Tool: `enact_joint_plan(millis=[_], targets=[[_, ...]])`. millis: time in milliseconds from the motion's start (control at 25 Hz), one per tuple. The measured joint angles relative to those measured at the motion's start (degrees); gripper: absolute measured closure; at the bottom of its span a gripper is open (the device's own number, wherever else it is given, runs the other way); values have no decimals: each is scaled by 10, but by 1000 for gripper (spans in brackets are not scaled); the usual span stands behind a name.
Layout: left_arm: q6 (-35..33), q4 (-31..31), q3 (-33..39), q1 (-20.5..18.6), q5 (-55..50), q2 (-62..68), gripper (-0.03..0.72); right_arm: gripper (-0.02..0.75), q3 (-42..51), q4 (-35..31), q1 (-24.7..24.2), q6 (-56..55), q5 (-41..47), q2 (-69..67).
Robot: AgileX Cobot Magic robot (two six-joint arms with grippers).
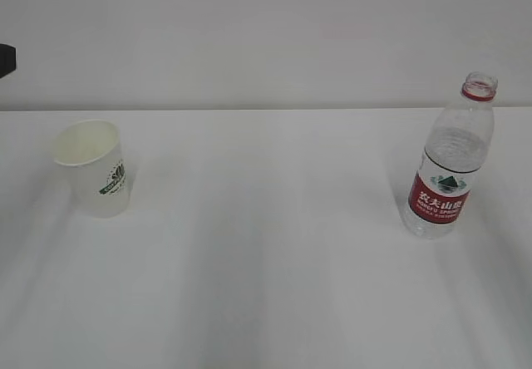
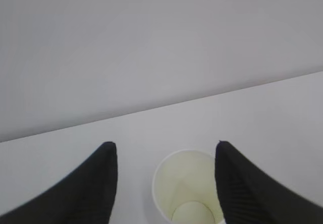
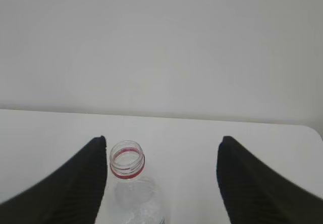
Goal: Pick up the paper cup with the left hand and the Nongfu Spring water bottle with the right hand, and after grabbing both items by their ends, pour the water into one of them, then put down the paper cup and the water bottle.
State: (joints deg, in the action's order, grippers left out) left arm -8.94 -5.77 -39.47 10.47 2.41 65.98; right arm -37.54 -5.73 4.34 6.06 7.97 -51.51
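Looking across the white bench, I see the paper cup standing upright at the left, mouth up and green logo facing right, and the Nongfu Spring water bottle upright and uncapped at the far right, well apart from the cup. Nothing stands between them or around either one; behind is only a plain pale wall, with a small dark piece at the left edge. Through the left wrist camera, my left gripper is spread wide, its black fingers flanking the cup's rim without clamping it. On the right wrist camera, my right gripper is likewise released, the bottle's red-ringed neck just beside its left finger, nothing grasped.
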Motion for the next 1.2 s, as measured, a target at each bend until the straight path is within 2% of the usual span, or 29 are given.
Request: enact_joint_plan(millis=[280, 800, 1200], targets=[[0, 0, 0, 0, 12, 14, 244, 234, 0, -2, 0, 0, -12, -46], [0, 0, 0, 0, 31, 22, 244, 235, 0, -13, 0, -13, -88, -108], [0, 0, 55, 0, 125, 58, 246, 235, 0, -13, 0, -13, -105, -108]])
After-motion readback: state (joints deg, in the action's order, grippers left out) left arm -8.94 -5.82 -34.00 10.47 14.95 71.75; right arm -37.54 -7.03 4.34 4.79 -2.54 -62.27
